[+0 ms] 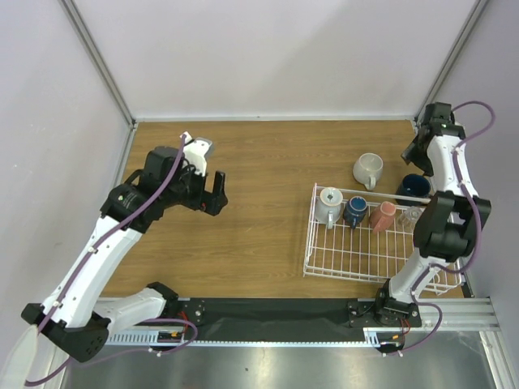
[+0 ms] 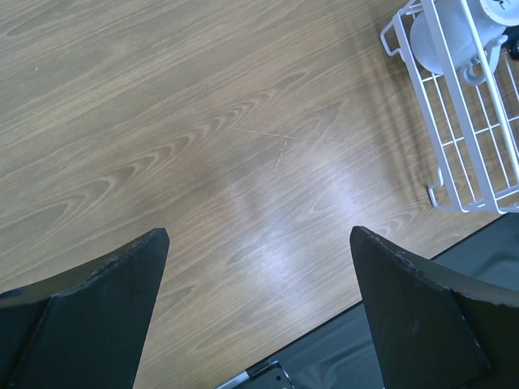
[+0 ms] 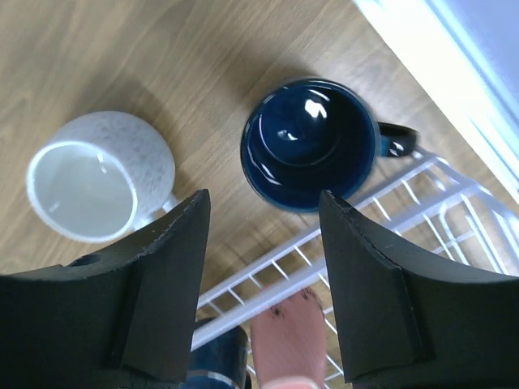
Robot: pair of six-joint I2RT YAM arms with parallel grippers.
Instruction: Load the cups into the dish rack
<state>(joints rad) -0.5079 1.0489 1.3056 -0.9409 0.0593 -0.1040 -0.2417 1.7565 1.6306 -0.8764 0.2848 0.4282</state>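
Note:
The white wire dish rack (image 1: 309, 239) sits at the table's right. Along its far side stand a pale grey-blue mug (image 1: 330, 204), a dark blue mug (image 1: 355, 211), a reddish-pink cup (image 1: 383, 215) and a small clear glass (image 1: 409, 215). Behind the rack, on the wood, a cream-white mug (image 1: 368, 169) and another dark blue mug (image 1: 414, 188) stand upright. My right gripper (image 3: 263, 211) hovers open and empty above the gap between those two mugs (image 3: 97, 174) (image 3: 308, 142). My left gripper (image 1: 214, 203) is open and empty over bare wood, left of the rack (image 2: 478, 146).
A black mat (image 1: 268, 309) runs along the near edge by the arm bases. White walls with metal corner posts (image 1: 97, 57) close in the table at the back and both sides. The right arm's elbow (image 1: 446, 227) overhangs the rack's right end.

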